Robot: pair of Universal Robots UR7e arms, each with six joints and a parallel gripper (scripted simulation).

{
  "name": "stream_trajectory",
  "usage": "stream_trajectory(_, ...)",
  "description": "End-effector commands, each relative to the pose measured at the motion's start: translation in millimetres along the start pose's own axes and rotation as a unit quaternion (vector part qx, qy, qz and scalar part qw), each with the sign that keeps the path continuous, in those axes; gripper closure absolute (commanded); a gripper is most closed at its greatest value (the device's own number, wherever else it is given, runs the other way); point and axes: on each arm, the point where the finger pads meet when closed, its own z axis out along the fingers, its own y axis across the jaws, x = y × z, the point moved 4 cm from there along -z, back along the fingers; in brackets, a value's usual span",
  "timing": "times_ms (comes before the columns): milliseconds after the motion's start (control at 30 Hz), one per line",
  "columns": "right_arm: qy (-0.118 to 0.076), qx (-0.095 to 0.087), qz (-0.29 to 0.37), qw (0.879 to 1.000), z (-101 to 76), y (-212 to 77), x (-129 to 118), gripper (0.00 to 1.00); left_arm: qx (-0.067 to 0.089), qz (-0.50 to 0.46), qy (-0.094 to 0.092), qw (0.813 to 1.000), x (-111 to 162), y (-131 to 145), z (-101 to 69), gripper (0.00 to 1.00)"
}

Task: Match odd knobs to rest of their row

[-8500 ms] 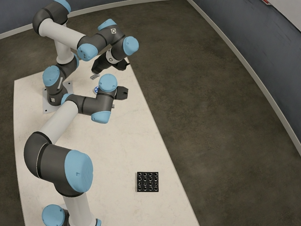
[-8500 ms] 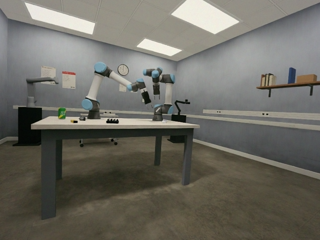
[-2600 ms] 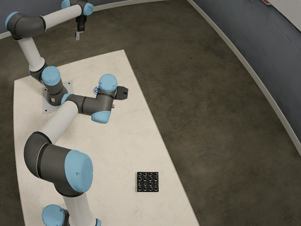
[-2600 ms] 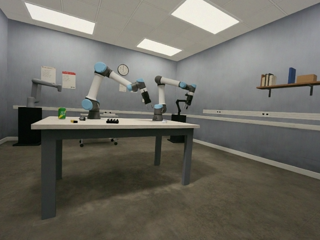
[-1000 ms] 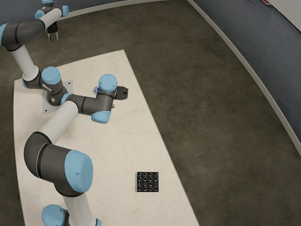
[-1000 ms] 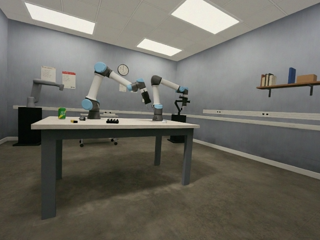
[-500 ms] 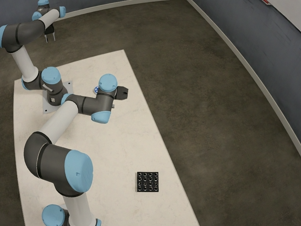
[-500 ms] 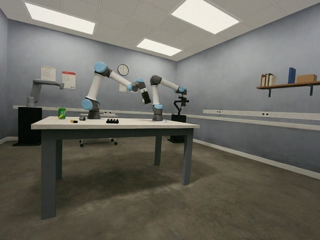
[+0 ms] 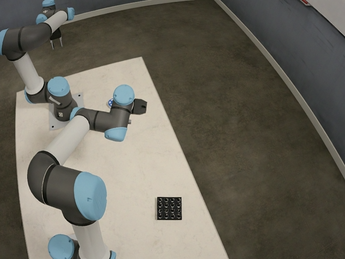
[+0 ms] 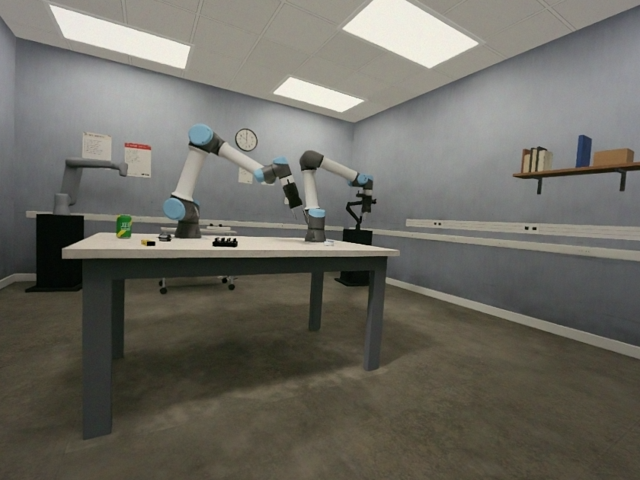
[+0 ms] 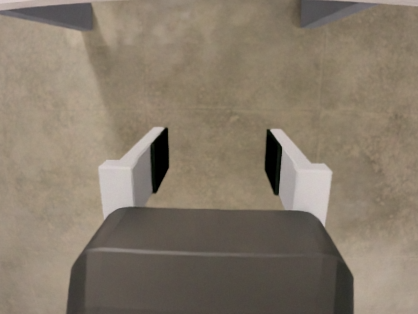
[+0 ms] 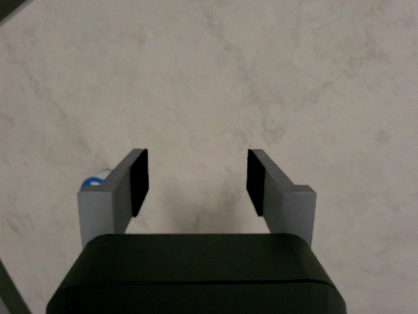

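The counter [image 9: 133,167] [image 10: 232,253] [image 11: 200,2] [image 12: 200,75] spans the lower left of the top view. The right arm [image 9: 66,139] [image 10: 190,170] reaches across it; the left arm [image 9: 27,72] [image 10: 308,188] stands at upper left, extended beyond the counter's edge.

The right gripper [image 9: 129,121] [image 10: 300,216] [image 12: 197,169] is spread, with nothing between its fingers, above bare counter. The left gripper [image 9: 56,45] [image 10: 366,216] [image 11: 216,148] is likewise spread and unladen, over the floor.

The knob box [image 9: 169,208] [image 10: 225,244] lies right of lower centre in the top view, well apart from both grippers. Its knobs are too small for their marks to be read.

Work is judged to be at the approach stage, no knob being engaged. The next move calls for one gripper to be brought over the box, the odd knob identified by wrist camera, and the fingers set squarely around that knob alone; brushing a neighbour could spoil a correct setting.
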Motion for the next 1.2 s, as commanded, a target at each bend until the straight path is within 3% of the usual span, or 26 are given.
stream_trajectory(0, 0.0, 0.002, 0.0, 1.0, -1.7, -1, 0, 0.0, 0.0, -0.003, -0.001, 1.0, 1, 2, 0.4, 0.0)
stream_trajectory(133, 0.006, -0.005, -0.001, 1.0, -4.0, 11, 12, 0.0, 0.0, -0.003, -0.001, 1.0, 1, 2, 0.4, 0.0)
stream_trajectory(267, 0.022, -0.025, -0.003, 0.999, -11.1, 42, 43, 0.0, 0.0, -0.003, -0.001, 1.0, 1, 2, 0.4, 0.0)
stream_trajectory(533, 0.033, -0.043, -0.006, 0.999, -17.8, 70, 68, 0.0, 0.0, -0.003, -0.001, 1.0, 1, 2, 0.4, 0.0)
stream_trajectory(567, 0.039, -0.053, -0.007, 0.998, -21.7, 87, 81, 0.0, 0.0, -0.003, -0.001, 1.0, 1, 2, 0.4, 0.0)
stream_trajectory(1033, 0.057, -0.102, -0.013, 0.993, -40.5, 167, 131, 0.0, 0.0, -0.003, -0.001, 1.0, 1, 2, 0.4, 0.0)
stream_trajectory(1100, 0.057, -0.102, -0.013, 0.993, -40.5, 167, 131, 0.0, 0.0, -0.003, -0.001, 1.0, 1, 2, 0.4, 0.0)
stream_trajectory(1167, 0.061, -0.117, -0.015, 0.991, -46.2, 191, 143, 0.0, 0.0, -0.003, -0.001, 1.0, 1, 2, 0.4, 0.0)
